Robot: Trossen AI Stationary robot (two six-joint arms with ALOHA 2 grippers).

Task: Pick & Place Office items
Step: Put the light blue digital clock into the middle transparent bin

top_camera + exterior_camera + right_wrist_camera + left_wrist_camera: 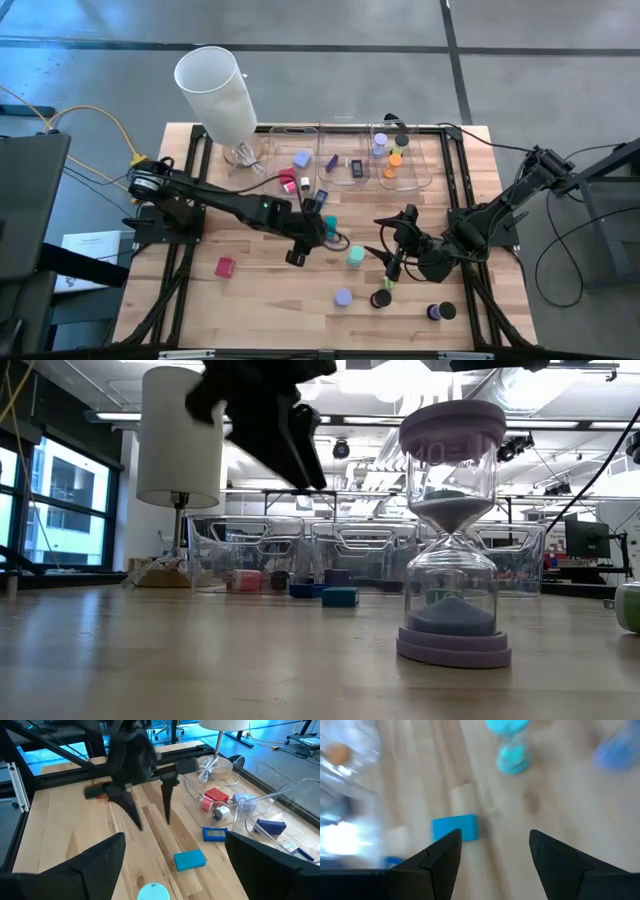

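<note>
The left gripper (301, 250) is hovering at mid-frame in the high view, fingers spread and gripping nothing, over the wooden table (260, 300) — small objects lying close by. The right gripper (392, 262) is waiting at centre-right, jaws wide, empty. A flat blue rectangular block (190, 859) is lying just ahead of the left fingers (437, 865). The lavender sand timer (453, 535) is blocking much of the low view — its embossed lettering is unreadable.
</note>
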